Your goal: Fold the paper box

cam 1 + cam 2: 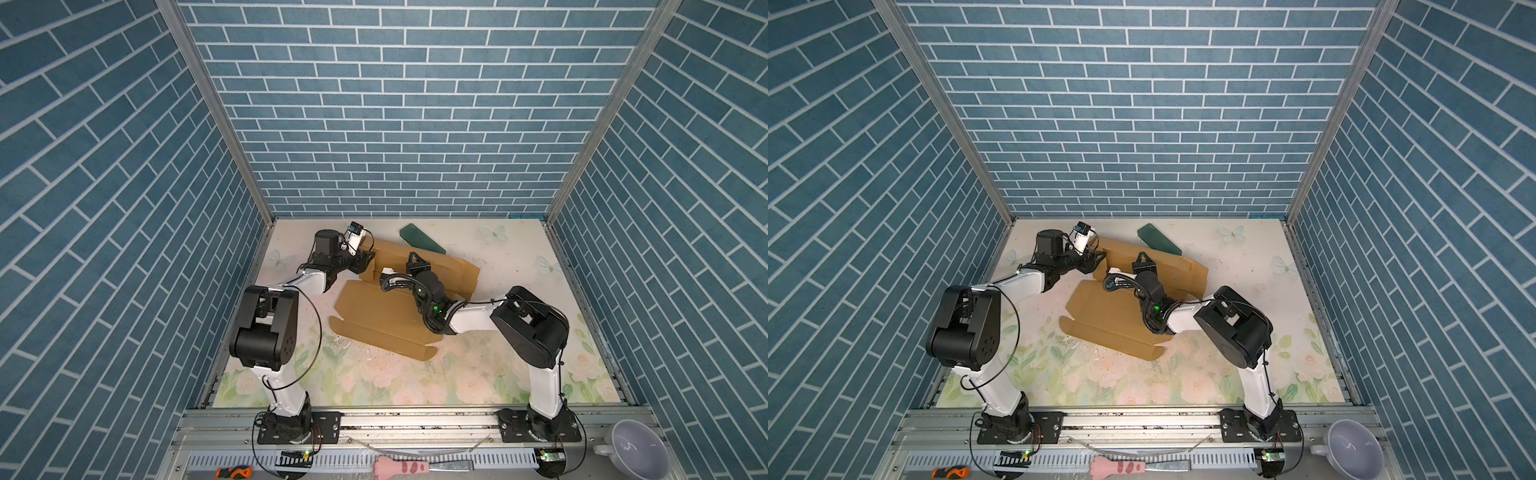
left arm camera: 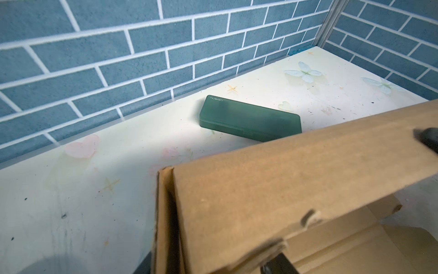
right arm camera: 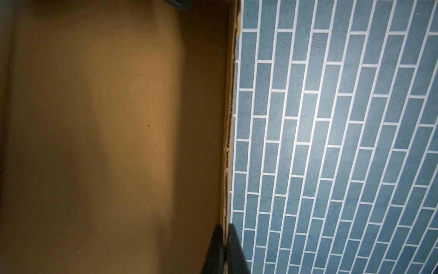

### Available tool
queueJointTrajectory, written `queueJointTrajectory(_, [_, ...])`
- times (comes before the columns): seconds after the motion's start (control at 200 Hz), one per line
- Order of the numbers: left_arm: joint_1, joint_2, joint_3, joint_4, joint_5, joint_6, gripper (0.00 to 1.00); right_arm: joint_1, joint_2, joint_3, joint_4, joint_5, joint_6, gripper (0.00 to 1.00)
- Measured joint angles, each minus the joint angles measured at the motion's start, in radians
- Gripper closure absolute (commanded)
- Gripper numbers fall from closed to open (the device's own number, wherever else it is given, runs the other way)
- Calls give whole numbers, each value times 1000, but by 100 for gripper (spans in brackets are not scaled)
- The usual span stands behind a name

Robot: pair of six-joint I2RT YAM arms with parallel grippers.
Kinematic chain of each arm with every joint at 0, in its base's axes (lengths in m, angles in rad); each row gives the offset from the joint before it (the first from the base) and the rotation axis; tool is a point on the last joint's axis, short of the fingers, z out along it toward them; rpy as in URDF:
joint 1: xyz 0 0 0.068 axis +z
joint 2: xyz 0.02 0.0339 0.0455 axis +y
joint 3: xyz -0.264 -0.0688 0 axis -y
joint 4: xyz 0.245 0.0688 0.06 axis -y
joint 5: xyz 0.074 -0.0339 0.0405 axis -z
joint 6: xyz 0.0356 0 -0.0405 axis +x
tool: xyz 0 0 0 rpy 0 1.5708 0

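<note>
The paper box (image 1: 374,316) (image 1: 1104,316) is brown cardboard, half folded, in the middle of the table in both top views. Its lid panel lies flat toward me and its back wall stands up. My left gripper (image 1: 365,259) (image 1: 1098,259) is at the box's left end, open, straddling the folded corner (image 2: 260,180). Cardboard hides most of it; one dark finger (image 2: 279,264) shows under the wall. My right gripper (image 1: 415,259) (image 3: 225,227) is shut on the top edge of the back wall (image 3: 106,130), near its middle.
A dark green flat case (image 1: 422,239) (image 2: 248,118) lies behind the box near the back wall. Blue brick walls close three sides. On the front rail lie a grey bowl (image 1: 636,449), an orange screwdriver (image 1: 233,472) and a pink paw tool (image 1: 401,467).
</note>
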Motion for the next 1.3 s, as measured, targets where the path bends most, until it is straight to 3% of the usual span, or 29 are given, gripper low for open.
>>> queueJointTrajectory(0.56, [-1, -2, -17, 38, -71, 43, 60, -1, -19, 0, -32, -44, 8, 100])
queueJointTrajectory(0.815, [-25, -19, -51, 64, -168, 73, 74, 2, -27, 0, -41, -50, 8, 100])
queueJointTrajectory(1.095, [-74, -31, -98, 141, -336, 62, 100, 8, -31, 0, -54, -31, 25, 100])
queueJointTrajectory(1.3, [-99, -54, -161, 237, -379, 48, 100, 13, -92, -10, -163, -47, 126, 75])
